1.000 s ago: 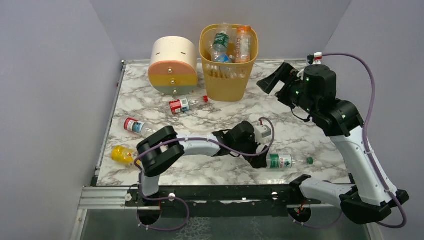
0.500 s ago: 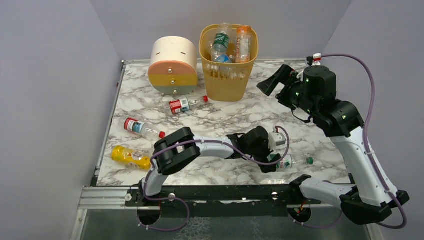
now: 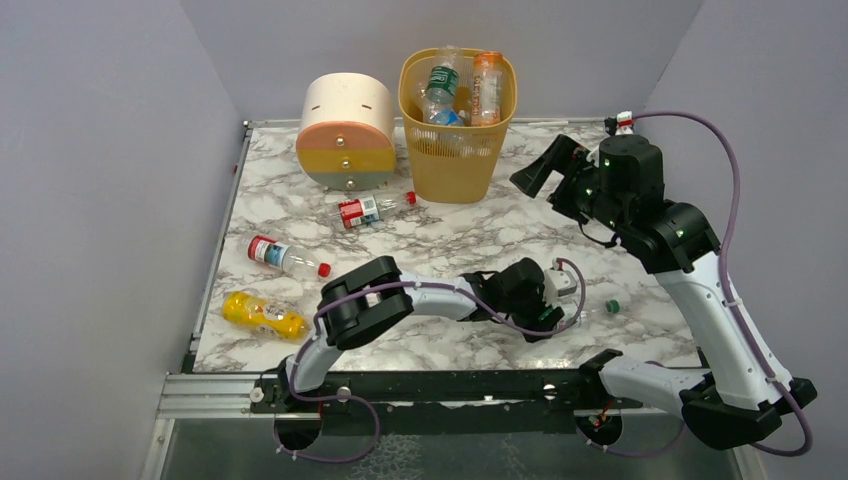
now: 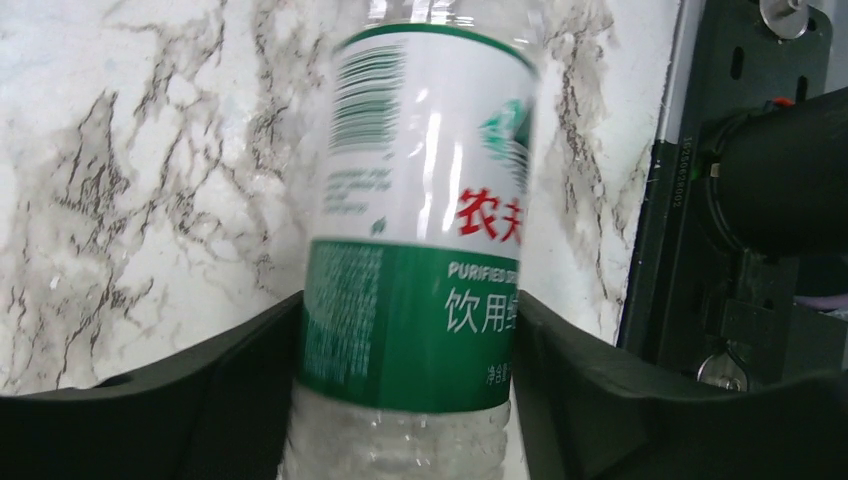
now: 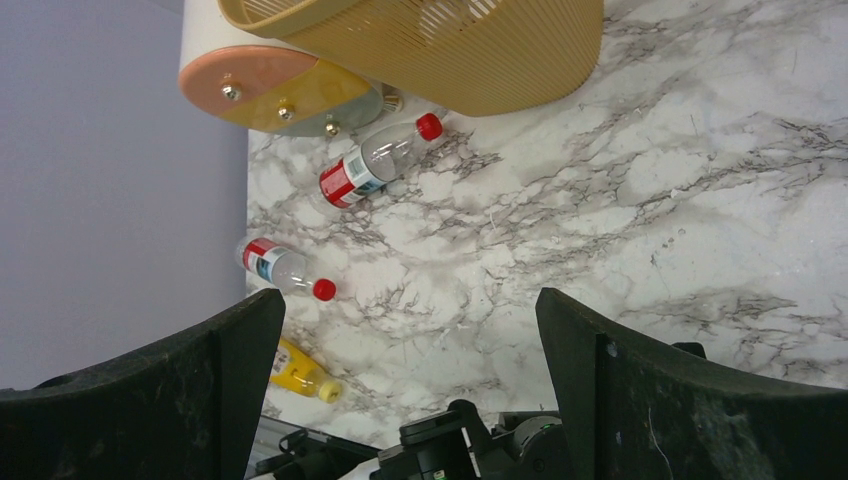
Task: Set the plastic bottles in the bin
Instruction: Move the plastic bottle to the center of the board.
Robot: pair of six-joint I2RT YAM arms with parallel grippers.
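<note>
The white marble table [image 3: 440, 240], walled in by plain lilac panels, has four bottles left on it. The left gripper [image 4: 410, 330] has drawn its jaws in from a wide spread a second ago, and the left wrist view shows both fingers [image 4: 590, 380] pressed against the sides of the green-label bottle [image 4: 420, 250]. That bottle lies flat at the near right of the table. Its green cap [image 3: 612, 306] has nudged slightly toward the back as the left arm stretched across to reach it. I judge this to be a grasp just made, with the lift and carry not yet begun. The right gripper [image 3: 545, 170] stays spread and empty, hovering right of the bin [image 3: 458, 170], which already holds several bottles [image 3: 440, 85]. Farther left lie the red-label bottle [image 3: 365, 209], the red-capped bottle [image 3: 285, 256] and the yellow bottle [image 3: 260, 313].
</note>
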